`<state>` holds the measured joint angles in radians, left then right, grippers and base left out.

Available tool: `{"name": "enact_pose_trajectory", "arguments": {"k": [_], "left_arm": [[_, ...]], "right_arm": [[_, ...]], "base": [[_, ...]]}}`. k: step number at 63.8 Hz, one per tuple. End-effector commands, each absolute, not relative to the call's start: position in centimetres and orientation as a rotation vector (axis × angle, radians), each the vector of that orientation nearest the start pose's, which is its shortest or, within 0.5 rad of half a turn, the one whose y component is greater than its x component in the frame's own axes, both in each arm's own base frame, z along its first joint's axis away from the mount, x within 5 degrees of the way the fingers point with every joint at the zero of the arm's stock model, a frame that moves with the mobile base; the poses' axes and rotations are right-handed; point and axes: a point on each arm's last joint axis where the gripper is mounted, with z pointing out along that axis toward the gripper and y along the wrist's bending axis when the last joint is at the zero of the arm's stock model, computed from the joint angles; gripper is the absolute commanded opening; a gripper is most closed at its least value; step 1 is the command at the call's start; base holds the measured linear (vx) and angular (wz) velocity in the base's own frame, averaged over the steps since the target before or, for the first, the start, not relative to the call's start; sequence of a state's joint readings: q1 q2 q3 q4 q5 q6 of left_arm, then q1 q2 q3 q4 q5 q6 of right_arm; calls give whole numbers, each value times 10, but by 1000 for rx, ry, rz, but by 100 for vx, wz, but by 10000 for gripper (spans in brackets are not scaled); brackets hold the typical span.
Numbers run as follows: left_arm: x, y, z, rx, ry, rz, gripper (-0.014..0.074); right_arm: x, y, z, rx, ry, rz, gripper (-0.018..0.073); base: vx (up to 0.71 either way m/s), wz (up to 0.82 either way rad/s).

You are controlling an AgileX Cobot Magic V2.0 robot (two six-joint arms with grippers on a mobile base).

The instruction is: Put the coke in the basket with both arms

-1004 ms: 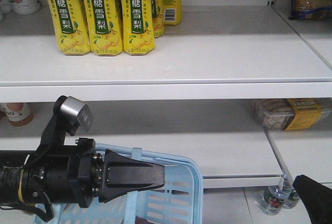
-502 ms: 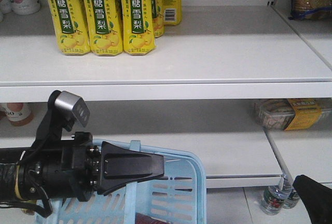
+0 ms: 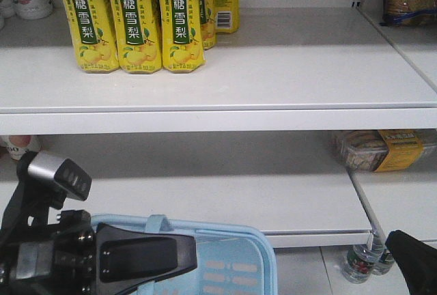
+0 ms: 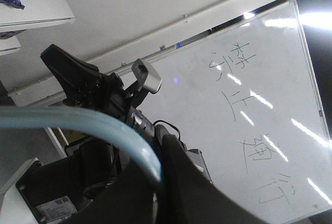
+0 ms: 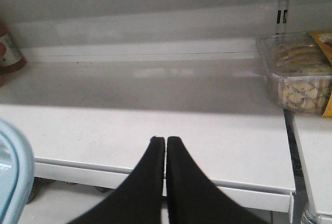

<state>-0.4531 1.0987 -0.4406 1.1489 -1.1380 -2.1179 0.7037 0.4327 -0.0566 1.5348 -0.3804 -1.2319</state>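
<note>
Nearest you, at the lower left of the front view, your left hand (image 3: 174,259) is clamped on the flat band handle of the basket (image 3: 263,254); in the left wrist view that pale blue band (image 4: 78,123) runs right into the black fingers. At the lower right corner of the front view only a black edge of your right hand (image 3: 416,257) shows. Its own camera shows the two fingers (image 5: 179,182) pressed together with nothing between them, aimed at the bare lower shelf (image 5: 155,105).

You cannot see the coke in any view. It may lie inside the basket, below the frame edge, but its position, axis and nearer arm cannot be told.

Farther back sit a clear snack tub (image 3: 372,150) and yellow drink cartons (image 3: 133,18).
</note>
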Motion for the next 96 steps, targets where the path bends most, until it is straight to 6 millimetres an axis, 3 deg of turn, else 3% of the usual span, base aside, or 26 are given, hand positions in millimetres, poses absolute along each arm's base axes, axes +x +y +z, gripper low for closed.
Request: {"name": "enact_pose_trajectory", "arguments": {"k": [1,12,40,70,89,96], "left_arm": [[108,-138,316,271,1579,-2333,-6],[99,-132,313,265,1546,-2311,-6],[94,-125,317,537,1335,-1713,-6],[115,-121,306,459,1439,-1380,-6],[122,-119,300,505,1462,-1197,-6],[128,-116,297,432,1509,-1145,-6]], "right_arm": [[91,32,213,-128,1799,335,-4],[91,32,213,-128,1799,335,-4],[91,32,213,-128,1799,335,-4],[91,32,213,-128,1799,335,-4],[91,32,213,-128,1799,335,-4],[91,32,213,-128,1799,335,-4]], "base": [[0,0],[0,0],[0,0],[0,0],[0,0],[0,0]]}}
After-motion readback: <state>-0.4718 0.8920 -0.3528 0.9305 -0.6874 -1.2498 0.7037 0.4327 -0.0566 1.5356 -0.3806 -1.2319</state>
